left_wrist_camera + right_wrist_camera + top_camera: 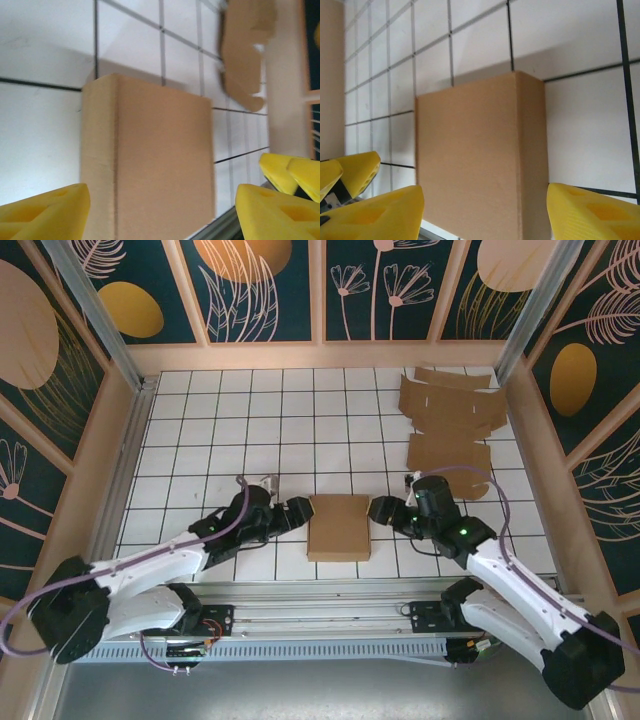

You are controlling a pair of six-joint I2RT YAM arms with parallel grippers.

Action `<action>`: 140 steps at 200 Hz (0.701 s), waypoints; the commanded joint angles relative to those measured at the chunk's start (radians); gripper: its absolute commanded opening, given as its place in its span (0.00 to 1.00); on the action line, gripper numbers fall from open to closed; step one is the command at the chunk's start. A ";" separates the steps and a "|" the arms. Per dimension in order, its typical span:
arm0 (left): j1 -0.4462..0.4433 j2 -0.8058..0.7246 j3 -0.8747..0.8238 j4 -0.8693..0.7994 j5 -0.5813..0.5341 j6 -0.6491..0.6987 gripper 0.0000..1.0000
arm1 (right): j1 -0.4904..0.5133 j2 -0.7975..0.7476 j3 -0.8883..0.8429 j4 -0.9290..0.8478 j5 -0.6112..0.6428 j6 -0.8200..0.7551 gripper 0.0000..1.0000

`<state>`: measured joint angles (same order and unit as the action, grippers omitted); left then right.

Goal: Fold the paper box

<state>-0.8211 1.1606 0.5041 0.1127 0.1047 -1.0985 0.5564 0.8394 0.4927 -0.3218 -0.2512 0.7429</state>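
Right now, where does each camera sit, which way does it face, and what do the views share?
Top external: above and behind the arms, looking down on the folded box and flat cardboard; both arms show, left gripper and right gripper flanking the box.
Left wrist: low left of the box, facing right across it; its own yellow fingers show at bottom.
Right wrist: low right of the box, facing left; its own yellow fingers show at bottom.
Shared: both wrist views see the box from opposite sides.
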 commanded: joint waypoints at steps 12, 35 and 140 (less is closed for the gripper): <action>-0.003 0.154 -0.008 0.077 0.071 -0.028 0.75 | 0.019 0.076 -0.143 0.225 -0.129 0.096 0.60; -0.003 0.222 -0.024 0.199 0.118 -0.036 0.64 | 0.055 0.124 -0.232 0.444 -0.165 0.210 0.49; 0.340 0.599 0.396 0.098 0.077 0.241 0.35 | 0.101 0.949 0.330 0.775 0.058 0.224 0.33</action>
<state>-0.5415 1.6356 0.7380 0.2199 0.1352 -0.9661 0.6472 1.5711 0.6041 0.3668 -0.2256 1.0252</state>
